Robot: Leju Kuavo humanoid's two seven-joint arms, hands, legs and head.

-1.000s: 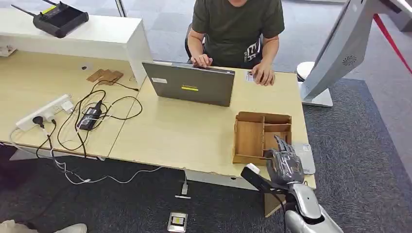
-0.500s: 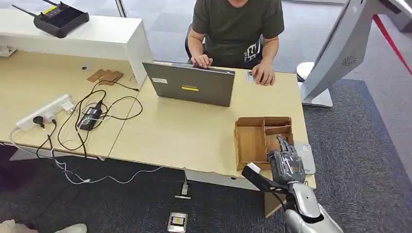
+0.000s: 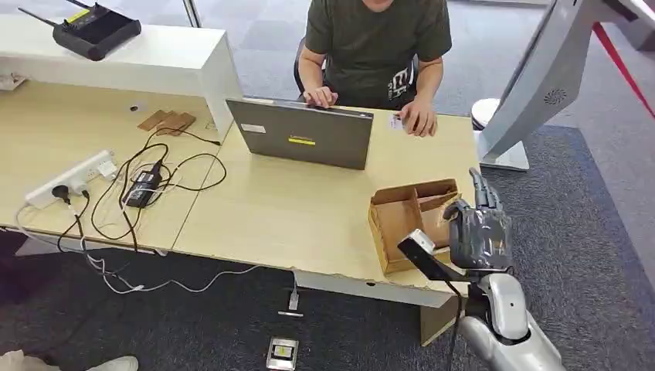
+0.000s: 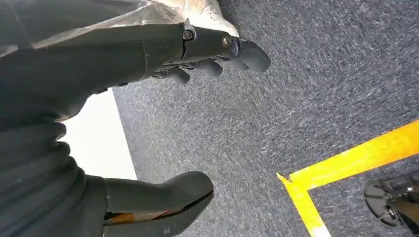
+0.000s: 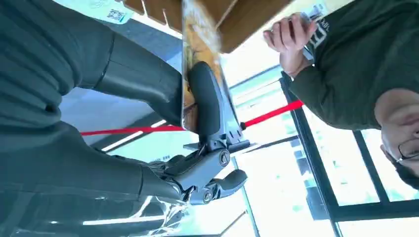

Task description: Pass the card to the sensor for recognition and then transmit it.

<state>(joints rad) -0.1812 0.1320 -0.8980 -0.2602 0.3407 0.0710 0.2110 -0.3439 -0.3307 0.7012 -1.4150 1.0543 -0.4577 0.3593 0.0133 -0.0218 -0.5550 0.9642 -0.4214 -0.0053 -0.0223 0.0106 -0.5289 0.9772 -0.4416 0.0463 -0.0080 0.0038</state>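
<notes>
My right hand (image 3: 479, 230) is raised at the table's front right corner, just right of the wooden organiser box (image 3: 409, 216), which sits skewed. In the right wrist view a thin card (image 5: 188, 54) with orange print shows edge-on, pinched between the thick thumb (image 5: 133, 81) and a dark finger (image 5: 207, 98). The box (image 5: 242, 19) lies just beyond the card. My left hand (image 4: 148, 123) hangs over grey carpet with its fingers (image 4: 217, 57) apart and nothing in it.
A person (image 3: 378, 39) sits behind the grey laptop (image 3: 305, 135), one hand (image 3: 421, 120) resting by a small card on the table (image 3: 309, 224). A grey kiosk stand (image 3: 533, 85) rises at the right. Cables and a power strip (image 3: 73, 178) lie at the left.
My right hand has risen. The wooden box has turned and shifted beside it.
</notes>
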